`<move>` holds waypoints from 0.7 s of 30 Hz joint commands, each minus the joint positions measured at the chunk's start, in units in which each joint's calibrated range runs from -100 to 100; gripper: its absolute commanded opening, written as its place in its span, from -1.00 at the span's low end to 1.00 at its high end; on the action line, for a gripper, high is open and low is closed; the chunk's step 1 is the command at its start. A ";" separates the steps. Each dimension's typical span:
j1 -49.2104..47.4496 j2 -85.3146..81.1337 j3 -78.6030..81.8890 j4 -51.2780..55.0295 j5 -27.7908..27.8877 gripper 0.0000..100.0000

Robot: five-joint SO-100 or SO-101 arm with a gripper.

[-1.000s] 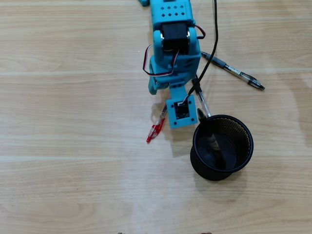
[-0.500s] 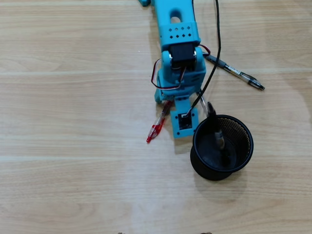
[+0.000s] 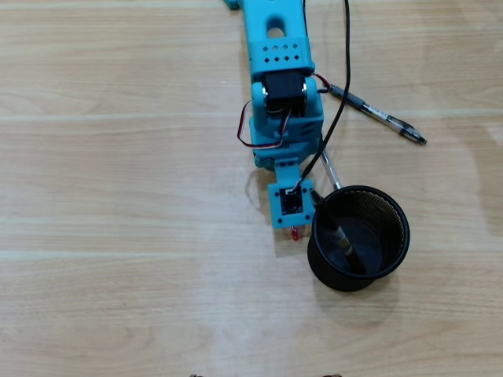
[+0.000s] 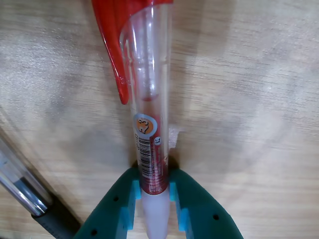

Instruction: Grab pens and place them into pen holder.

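One red pen (image 4: 148, 124) sits clamped in the tool (image 4: 153, 195), its ends cut off in the wrist view. Overhead, the arm hides most of it beside the pen holder (image 3: 395, 253) on the pale wooden bench (image 3: 118, 196).

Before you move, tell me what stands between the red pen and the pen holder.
A clear pen on the table, against the holder. The pincer grips the red pen just left of the pen holder in the overhead view. The cup's rim must be cleared; a black pen already leans inside.
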 commanded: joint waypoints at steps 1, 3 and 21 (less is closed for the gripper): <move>3.19 -3.13 0.02 -0.64 3.76 -0.97; 5.29 -5.67 0.20 -0.03 5.27 -0.97; 3.68 -24.18 -19.08 -0.89 12.85 -0.97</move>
